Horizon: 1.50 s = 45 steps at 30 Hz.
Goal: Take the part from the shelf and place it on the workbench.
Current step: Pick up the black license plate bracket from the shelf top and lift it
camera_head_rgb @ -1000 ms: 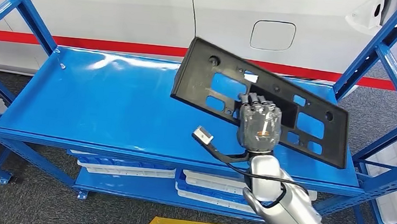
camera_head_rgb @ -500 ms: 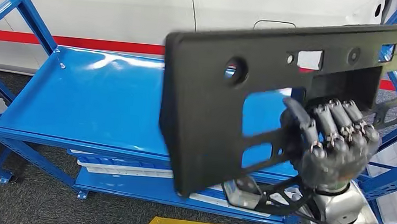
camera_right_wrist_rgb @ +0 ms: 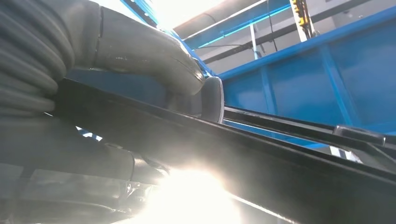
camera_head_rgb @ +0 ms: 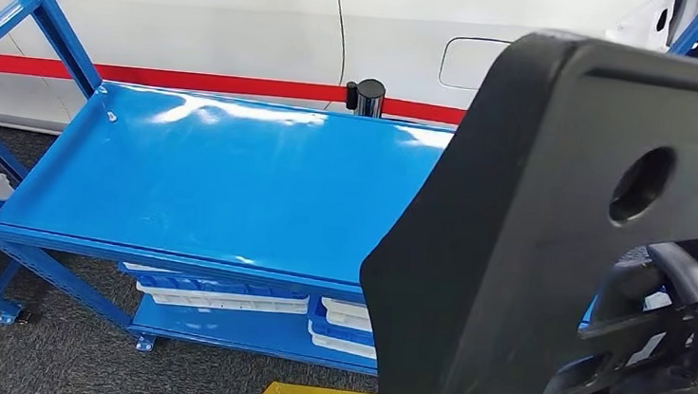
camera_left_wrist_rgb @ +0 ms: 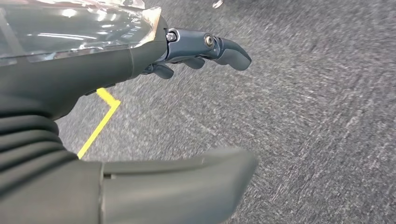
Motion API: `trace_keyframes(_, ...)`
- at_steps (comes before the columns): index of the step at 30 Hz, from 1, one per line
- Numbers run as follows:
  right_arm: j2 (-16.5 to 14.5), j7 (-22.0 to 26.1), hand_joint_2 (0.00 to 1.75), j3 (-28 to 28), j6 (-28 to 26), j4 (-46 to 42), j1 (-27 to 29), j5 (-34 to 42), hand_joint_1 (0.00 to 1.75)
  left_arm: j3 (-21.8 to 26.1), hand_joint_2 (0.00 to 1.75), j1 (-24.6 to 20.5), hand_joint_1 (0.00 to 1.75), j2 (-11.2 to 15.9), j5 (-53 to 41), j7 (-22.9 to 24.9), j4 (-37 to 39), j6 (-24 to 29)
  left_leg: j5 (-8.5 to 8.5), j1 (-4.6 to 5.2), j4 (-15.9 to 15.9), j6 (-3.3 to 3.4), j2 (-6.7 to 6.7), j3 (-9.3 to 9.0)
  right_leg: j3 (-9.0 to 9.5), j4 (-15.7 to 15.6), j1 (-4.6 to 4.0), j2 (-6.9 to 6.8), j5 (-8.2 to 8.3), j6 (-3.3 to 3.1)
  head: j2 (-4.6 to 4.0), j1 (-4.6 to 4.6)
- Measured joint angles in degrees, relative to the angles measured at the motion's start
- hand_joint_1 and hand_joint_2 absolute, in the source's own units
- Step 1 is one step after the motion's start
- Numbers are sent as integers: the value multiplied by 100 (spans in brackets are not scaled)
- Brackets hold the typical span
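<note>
Part [camera_head_rgb: 534, 223]: one black plastic panel, held up off the shelf and close to the head camera, blocking the right half of that view; one round hole shows near its upper edge. Right hand [camera_head_rgb: 682, 379] grips it from behind, dark fingers [camera_head_rgb: 690, 284] curled through an opening at its lower right; in the right wrist view the thick grey thumb [camera_right_wrist_rgb: 140, 51] presses onto the panel's flat edge [camera_right_wrist_rgb: 280, 172], with glare washing out the lower part. Left hand [camera_left_wrist_rgb: 140, 93] hangs over grey carpet, fingers [camera_left_wrist_rgb: 219, 46] apart and lightly bent, holding nothing; one yellow floor line [camera_left_wrist_rgb: 100, 121] runs under it. Blue shelf [camera_head_rgb: 232, 187]: one glossy top deck, bare where visible, its right end hidden by the panel. White and blue trays [camera_head_rgb: 222, 296] sit on the lower level, count unclear. One black cylinder [camera_head_rgb: 368, 96] stands behind the deck's far edge. White car body [camera_head_rgb: 199, 12] with one red stripe and one fuel flap [camera_head_rgb: 471, 65] sits behind the shelf.
</note>
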<state>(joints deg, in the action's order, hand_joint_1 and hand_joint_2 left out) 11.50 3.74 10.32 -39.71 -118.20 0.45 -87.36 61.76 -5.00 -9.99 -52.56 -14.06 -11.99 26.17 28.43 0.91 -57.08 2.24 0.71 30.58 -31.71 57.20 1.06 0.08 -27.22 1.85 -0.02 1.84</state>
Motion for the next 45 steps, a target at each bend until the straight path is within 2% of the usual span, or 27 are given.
trace_keyframes(3,-34,-33,175,-43,0,-112,127,0,175,56,0,-2,0,8,87,-1,-1,-2,-62,-34,109,73,-13,-47,8,-33,-29,1,12,38,0,-2)
trace_keyframes(5,-43,-53,175,-61,0,-164,177,0,175,91,0,-3,0,0,145,-8,-1,-37,-123,-93,231,90,-34,-114,-78,148,-53,1,-98,31,0,0)
trace_keyframes(8,-60,-61,175,-99,0,-203,306,0,175,150,0,-3,0,8,156,4,-1,-59,-140,-139,272,92,-61,-140,-593,1210,-2,1,-526,24,0,2)
trace_keyframes(9,-67,-57,175,-113,0,-209,353,0,175,164,0,-3,0,10,152,9,-1,-57,-135,-156,269,81,-63,-142,-752,1518,32,0,-610,55,0,2)
trace_keyframes(10,-75,-54,175,-126,0,-212,389,0,175,176,0,-3,0,11,156,10,-1,-66,-126,-178,265,58,-62,-149,-804,1606,69,-2,-596,118,0,2)
trace_keyframes(11,-82,-49,175,-139,0,-214,414,0,175,190,0,-3,0,13,160,10,-1,-77,-110,-211,256,22,-55,-161,-730,1443,108,-4,-486,205,0,2)
trace_keyframes(13,-99,-38,175,-158,0,-221,450,0,175,211,0,-3,0,19,165,10,-3,-91,-47,-277,196,-97,-31,-182,-330,634,192,-13,-156,399,0,6)
trace_keyframes(14,-113,-30,175,-163,0,-227,470,0,175,217,0,-4,0,30,165,10,-4,-89,-5,-293,150,-167,-12,-180,-154,296,207,6,-52,431,0,10)
trace_keyframes(15,-128,-23,175,-167,0,-235,487,0,175,220,0,-4,0,40,165,10,-5,-87,25,-293,114,-230,5,-172,-54,110,211,22,-13,411,0,13)
trace_keyframes(17,-162,-16,175,-169,0,-252,512,0,175,221,0,-6,0,50,167,10,-6,-85,40,-295,100,-309,34,-165,-37,100,180,60,-38,273,0,10)
trace_keyframes(19,-192,-22,175,-170,0,-267,533,0,174,223,0,-6,0,45,168,10,-5,-98,81,-326,66,-346,27,-158,-40,119,179,53,-47,154,0,2)
trace_keyframes(20,-205,-30,175,-172,0,-280,550,0,174,223,0,-6,0,45,166,11,-5,-105,182,-334,-77,-353,5,-96,-35,117,178,44,-50,99,0,-1)
trace_keyframes(21,-215,-38,175,-173,0,-292,571,0,174,223,0,-7,0,44,163,13,-5,-113,350,-333,-365,-353,-18,40,-29,113,170,30,-54,46,0,-5)
trace_keyframes(23,-233,-57,175,-175,0,-309,622,0,175,223,0,-6,0,49,158,24,-5,-127,738,-313,-1209,-334,-47,463,-27,115,121,1,-70,-25,0,-10)
trace_keyframes(24,-241,-62,175,-178,0,-309,655,0,175,226,0,-3,0,51,157,32,-5,-140,843,-305,-1557,-319,-47,653,-24,116,91,-8,-78,-46,0,-11)
trace_keyframes(25,-250,-67,175,-185,0,-313,696,0,175,229,0,1,0,52,156,39,-5,-155,830,-299,-1708,-295,-47,754,-15,117,62,-11,-87,-59,0,-10)
trace_keyframes(26,-257,-68,175,-195,0,-324,741,0,175,234,0,5,0,53,154,42,-5,-170,698,-290,-1627,-260,-47,745,1,117,37,-11,-96,-71,0,-10)
trace_keyframes(28,-280,-64,175,-212,0,-375,841,0,175,241,0,8,0,58,149,32,-5,-192,255,-255,-932,-158,-38,460,42,117,5,-9,-117,-96,0,-9)
trace_keyframes(30,-313,-52,175,-225,0,-440,938,0,175,246,0,8,0,70,146,11,-5,-209,0,-209,-316,-88,-34,195,45,126,-41,-8,-136,-88,0,-6)
trace_keyframes(33,-355,-42,175,-245,0,-518,1036,0,175,250,0,9,0,78,147,-4,-5,-219,-10,-155,-149,-81,-44,155,11,117,-45,-10,-128,-18,0,-4)
trace_keyframes(36,-369,-41,175,-274,0,-586,1080,0,173,252,0,11,0,71,148,-6,-5,-221,-65,-187,-43,-40,-60,109,-58,242,-45,-12,-222,28,0,0)
trace_keyframes(38,-373,-32,175,-296,0,-604,1107,0,172,252,0,9,0,73,148,-7,-5,-222,-82,-196,-12,-24,-75,89,-307,771,-29,-10,-469,10,0,8)
trace_keyframes(40,-386,1,175,-307,0,-607,1142,0,173,254,0,8,0,71,156,-26,-5,-244,-83,-196,-10,-16,-82,91,-659,1500,-18,-9,-727,11,0,10)
trace_keyframes(41,-400,38,175,-309,0,-607,1161,0,174,257,44,9,0,69,161,-56,-5,-264,-82,-197,-11,-17,-84,90,-744,1669,-7,-9,-753,42,0,11)
trace_keyframes(42,-419,85,175,-313,0,-607,1178,0,174,260,87,10,0,67,165,-104,-5,-293,-80,-201,-13,-20,-81,85,-727,1629,5,-10,-695,92,0,11)
trace_keyframes(44,-476,196,175,-336,0,-620,1217,0,174,273,175,11,0,64,188,-235,-5,-391,-65,-213,-25,-44,-63,65,-370,913,47,-20,-384,213,0,11)
trace_keyframes(45,-507,239,175,-350,0,-631,1232,0,173,285,175,10,0,63,213,-269,-5,-433,-50,-205,-37,-71,-50,57,-181,527,47,-21,-256,235,0,11)
